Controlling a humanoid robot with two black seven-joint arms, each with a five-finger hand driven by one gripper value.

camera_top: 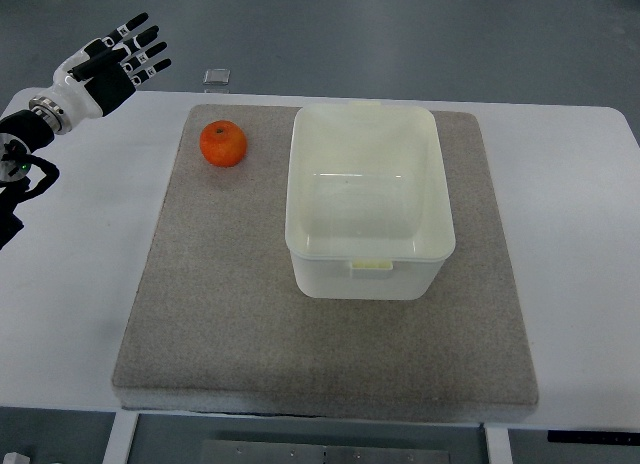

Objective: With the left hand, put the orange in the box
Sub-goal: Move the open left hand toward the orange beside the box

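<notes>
The left robot hand point(118, 54) hovers over the far left corner of the white surface point(80, 274), its fingers spread apart and holding nothing. The orange point(223, 144) sits on the grey mat point(220, 314), near the mat's far left corner and just beside the box point(368, 209), not touching it. The pale box stands open and upright on the mat, with nothing inside it.

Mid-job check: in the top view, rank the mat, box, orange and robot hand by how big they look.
1. Grey mat
2. White box
3. Left robot hand, though it may sit nearer the camera, so unsure against the orange
4. Orange
</notes>
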